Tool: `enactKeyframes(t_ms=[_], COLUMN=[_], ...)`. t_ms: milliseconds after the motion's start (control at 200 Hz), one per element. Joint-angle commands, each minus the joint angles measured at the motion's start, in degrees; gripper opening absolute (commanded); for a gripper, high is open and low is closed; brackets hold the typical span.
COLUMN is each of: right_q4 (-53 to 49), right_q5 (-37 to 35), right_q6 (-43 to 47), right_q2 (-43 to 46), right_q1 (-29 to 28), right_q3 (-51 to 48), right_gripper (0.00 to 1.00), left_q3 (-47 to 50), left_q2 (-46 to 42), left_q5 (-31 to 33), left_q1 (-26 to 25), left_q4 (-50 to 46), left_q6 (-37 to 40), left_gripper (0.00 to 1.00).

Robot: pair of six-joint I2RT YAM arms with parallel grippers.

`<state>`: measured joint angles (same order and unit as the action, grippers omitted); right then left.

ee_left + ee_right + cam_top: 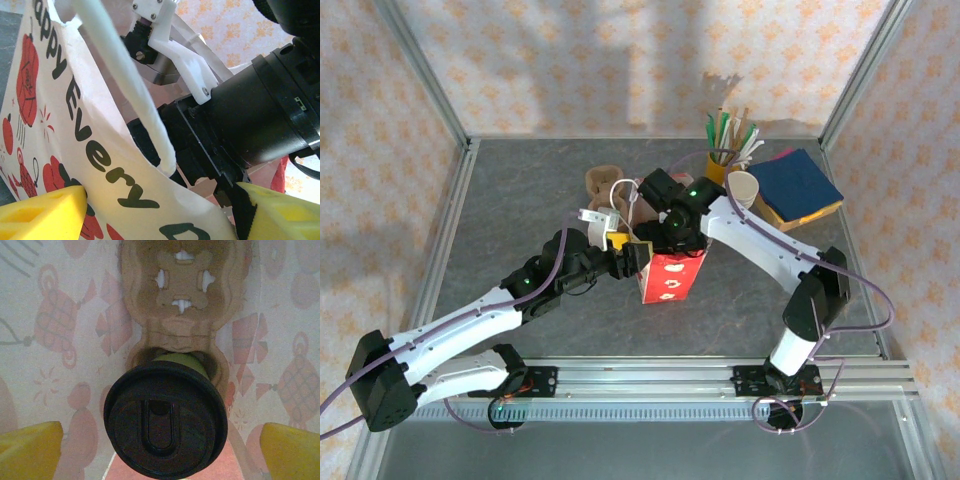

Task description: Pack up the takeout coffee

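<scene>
The takeout coffee (165, 422) stands inside the paper bag, its round black lid facing the right wrist camera. Its base sits in a pocket of the brown pulp carrier (182, 295) on the bag's floor. My right gripper (162, 450) is reached down into the bag (672, 278); it is open, with its yellow fingertips (30, 450) wide on either side of the lid and not touching it. My left gripper (160, 215) is open at the bag's rim, with the printed white wall (75, 125) passing loosely between its fingers. In the top view it (625, 255) is at the bag's left edge.
A yellow cup of stir sticks (722, 160) stands at the back right, with a pale paper cup (742, 188) and a blue and yellow stack (798, 185) beside it. A brown pulp piece (603, 180) lies behind the bag. The bag's white handle (125, 85) crosses in front of the left wrist camera.
</scene>
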<state>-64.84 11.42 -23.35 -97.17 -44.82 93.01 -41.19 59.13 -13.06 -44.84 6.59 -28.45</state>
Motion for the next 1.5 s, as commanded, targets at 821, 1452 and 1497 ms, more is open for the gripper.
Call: enactKeyframes(t_ms=[821, 1452, 1497], right_q4=[3.89, 6.81, 7.48], right_q5=[3.16, 5.11, 5.81], right_q6=[-1.52, -2.49, -2.70], right_q2=[5.13, 6.46, 6.63], right_q1=[0.39, 1.80, 1.92], right_q3=[1.65, -1.31, -1.52], right_gripper=[0.93, 0.91, 0.90], left_q3=[-0.63, -1.96, -1.95], left_q2=[0.25, -0.07, -0.20], left_q5=[0.38, 0.05, 0.13], left_q1=[0.44, 0.44, 0.42], left_q4=[-1.39, -2.18, -2.36], left_q6=[0.23, 0.15, 0.19], left_gripper=[0.76, 0.73, 0.73])
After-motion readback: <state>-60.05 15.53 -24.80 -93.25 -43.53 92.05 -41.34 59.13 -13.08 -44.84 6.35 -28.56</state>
